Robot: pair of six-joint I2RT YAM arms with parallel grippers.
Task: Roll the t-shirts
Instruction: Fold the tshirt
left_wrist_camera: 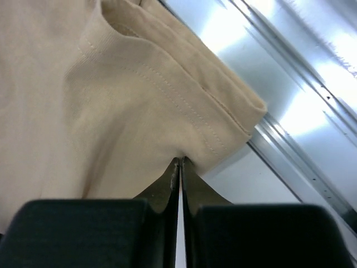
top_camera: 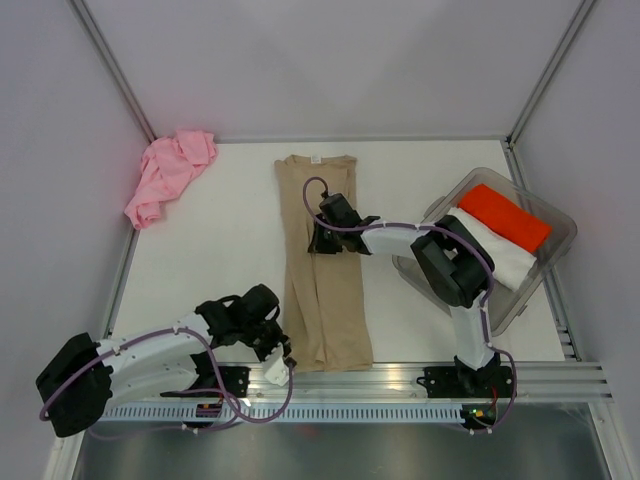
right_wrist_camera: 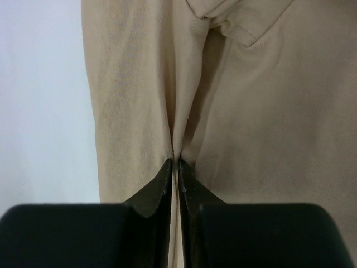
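Top view, bottom of frame: aluminium rail (top_camera: 400, 375) runs along the near edge of the table (top_camera: 230, 260).

Left gripper (top_camera: 279, 366) sits at the lower left corner of the tan t-shirt (top_camera: 335, 300), just above the rail. In the left wrist view its (left_wrist_camera: 179, 163) jaws are pressed together with no gap visible. The stitched hem of the tan t-shirt (left_wrist_camera: 111, 100) lies flat, up and to the right of the tips, so this does not read as a pinch on the hem edge. Rail (left_wrist_camera: 312, 111) shows at the upper right of that frame.

The tan t-shirt lies flat in the centre of the top view as a long narrow strip, folded lengthwise. Its collar is at the top end and its hem is at the bottom.

Right gripper (top_camera: 325, 240) is on the upper half of the strip, toward its left edge. In the right wrist view the jaws (right_wrist_camera: 174, 163) are closed tight. The cloth (right_wrist_camera: 268, 111) gathers into a vertical crease that ends at the tips, so a fold is gripped. Bare table fills the left side of that frame.

Right of centre in the top view is the clear tub (top_camera: 566, 228), set at an angle. It holds the white t-shirt (top_camera: 497, 250) and the red t-shirt (top_camera: 503, 217) side by side, with red toward the upper right. Both are well apart from either gripper.

Upper left of the top view: pink t-shirt (top_camera: 168, 175), crumpled in the far corner of the table, untouched.
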